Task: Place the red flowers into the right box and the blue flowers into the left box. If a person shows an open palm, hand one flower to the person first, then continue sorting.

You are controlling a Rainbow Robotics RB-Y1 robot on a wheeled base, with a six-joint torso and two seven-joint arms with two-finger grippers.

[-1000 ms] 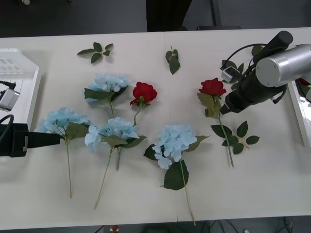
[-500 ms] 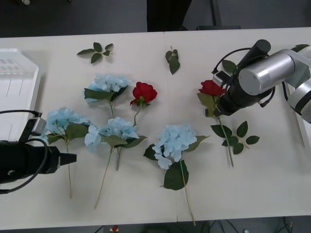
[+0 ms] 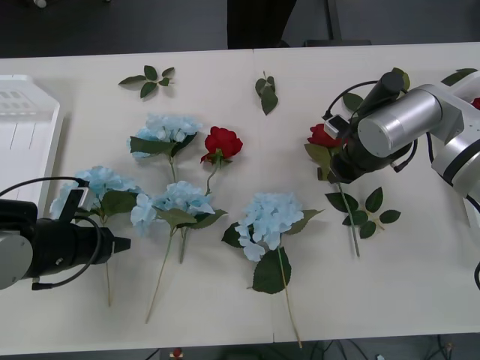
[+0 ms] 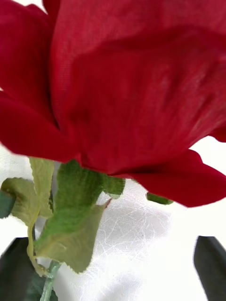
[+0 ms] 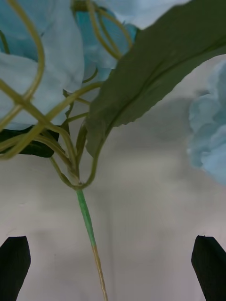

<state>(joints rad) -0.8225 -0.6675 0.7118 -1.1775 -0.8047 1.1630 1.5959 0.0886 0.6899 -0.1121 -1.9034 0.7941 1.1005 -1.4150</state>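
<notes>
My right jaws [image 3: 335, 166] sit low over the red rose [image 3: 324, 136] nearest the right box [image 3: 472, 196]; they stand spread, one black fingertip [image 4: 210, 265] on each side of its stem, nothing pinched; from that wrist the bloom [image 4: 122, 84] looms close above its green leaves, the white surface [image 3: 420, 262] beneath. A second red rose [image 3: 223, 142] lies well to the left of that rose, just beside a blue hydrangea [image 3: 166, 129]; three more blue hydrangeas lie on the surface nearer me, two to the left of that second rose and one to its right. My left jaws [image 3: 120, 244] are spread wide too, holding nothing, at the stem of the leftmost blue flower [image 3: 96, 184]; from that wrist the thin green stem [image 5: 87, 218] runs between my two dark fingertips [image 5: 14, 268], pale petals and a large leaf [image 5: 155, 70] above. The left box [image 3: 26, 142] lies at the surface's edge, beyond that leftmost flower; loose leaf sprigs [image 3: 150, 79] lie far behind the roses.
</notes>
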